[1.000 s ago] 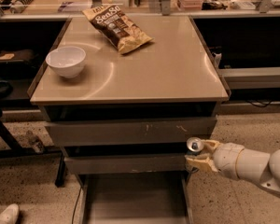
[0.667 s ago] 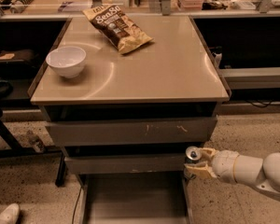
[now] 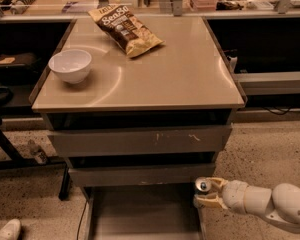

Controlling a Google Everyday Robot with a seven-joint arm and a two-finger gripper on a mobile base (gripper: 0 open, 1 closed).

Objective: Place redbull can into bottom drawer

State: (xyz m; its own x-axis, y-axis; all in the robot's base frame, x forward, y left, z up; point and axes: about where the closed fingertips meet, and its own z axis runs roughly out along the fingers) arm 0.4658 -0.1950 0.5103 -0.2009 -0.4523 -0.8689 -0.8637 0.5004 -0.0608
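The redbull can (image 3: 204,186) shows as a shiny round top held between my gripper's fingers at the lower right. My gripper (image 3: 208,193) is shut on the can, on a white arm coming in from the right edge. It holds the can by the right side wall of the bottom drawer (image 3: 140,216), which is pulled out, a wide grey tray with a flat bare floor. The can sits above the drawer's right side wall, below the middle drawer front (image 3: 140,175). The can's body is mostly hidden by the fingers.
The cabinet's tan top (image 3: 155,79) holds a white bowl (image 3: 70,65) at the left and a brown chip bag (image 3: 125,28) at the back. The scratched top drawer front (image 3: 140,140) is shut. A black table leg (image 3: 5,144) stands at the left on speckled floor.
My gripper has moved down and slightly left with the can, from beside the middle drawer to beside the open bottom drawer's right edge.
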